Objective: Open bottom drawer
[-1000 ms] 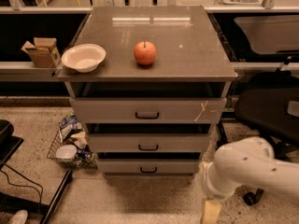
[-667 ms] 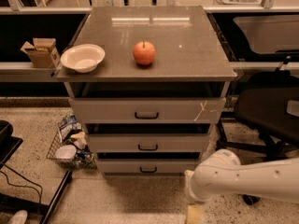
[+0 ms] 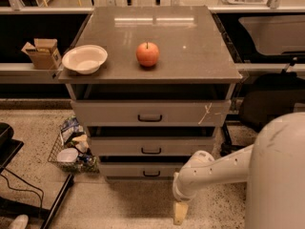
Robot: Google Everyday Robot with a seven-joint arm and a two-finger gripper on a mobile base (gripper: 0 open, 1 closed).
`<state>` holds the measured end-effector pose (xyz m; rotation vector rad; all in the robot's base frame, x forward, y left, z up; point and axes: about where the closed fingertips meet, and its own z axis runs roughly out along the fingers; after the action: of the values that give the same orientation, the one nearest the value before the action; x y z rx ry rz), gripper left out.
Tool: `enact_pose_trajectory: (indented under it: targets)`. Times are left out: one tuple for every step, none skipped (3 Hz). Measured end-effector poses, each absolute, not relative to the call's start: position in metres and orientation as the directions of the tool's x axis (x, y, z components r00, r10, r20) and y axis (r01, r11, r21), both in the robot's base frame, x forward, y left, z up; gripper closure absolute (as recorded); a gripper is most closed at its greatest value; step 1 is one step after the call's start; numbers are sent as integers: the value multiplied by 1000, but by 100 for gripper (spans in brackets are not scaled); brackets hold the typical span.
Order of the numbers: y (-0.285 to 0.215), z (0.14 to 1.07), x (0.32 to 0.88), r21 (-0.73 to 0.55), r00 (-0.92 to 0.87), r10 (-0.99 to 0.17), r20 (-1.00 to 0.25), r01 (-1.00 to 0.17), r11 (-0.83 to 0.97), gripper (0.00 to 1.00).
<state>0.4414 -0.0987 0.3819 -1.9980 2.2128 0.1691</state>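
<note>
Well, one big thing in view is the robot's white arm point(image 3: 224, 168), which fills the lower right corner and reaches leftward and down toward the floor point(image 3: 119, 204) in front of the cabinet. Bigger still is the grey desk point(image 3: 200, 56), a cabinet with a glossy top and three stacked drawers. The top drawer point(image 3: 109, 112) is the tallest and carries a pale scratch-like mark near its right edge. The middle drawer point(image 3: 114, 146) sits under it. The bottom drawer point(image 3: 121, 170) is the lowest, just above the floor, its small black handle point(image 3: 151, 174) centred on a plain front (no tray interior shows from here).

A wire basket point(image 3: 71, 149) of odds and ends stands on the floor beside the cabinet's left side. A white bowl point(image 3: 85, 58) rests at the top's left edge, with a cardboard box point(image 3: 43, 53) on the ledge just beyond it. A red apple point(image 3: 147, 54) stands near the middle of the top.

The end effector point(image 3: 180, 213) hangs low over the floor, below and right of the bottom drawer's handle and apart from it; it is spread open.
</note>
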Motion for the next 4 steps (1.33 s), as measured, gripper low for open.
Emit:
enact_pose_trajectory:
  targets:
    - [-93,373,445,-10,-104,-975,-197,-994,108,0]
    - [-87,368,444,-28,-76,-966,-249,-996,86,0]
    - [-83,336,459,-51,-56,-961,-270,-996,72,0]
    - [-92,296,479,-75,-21,-974,-227,-996,39,0]
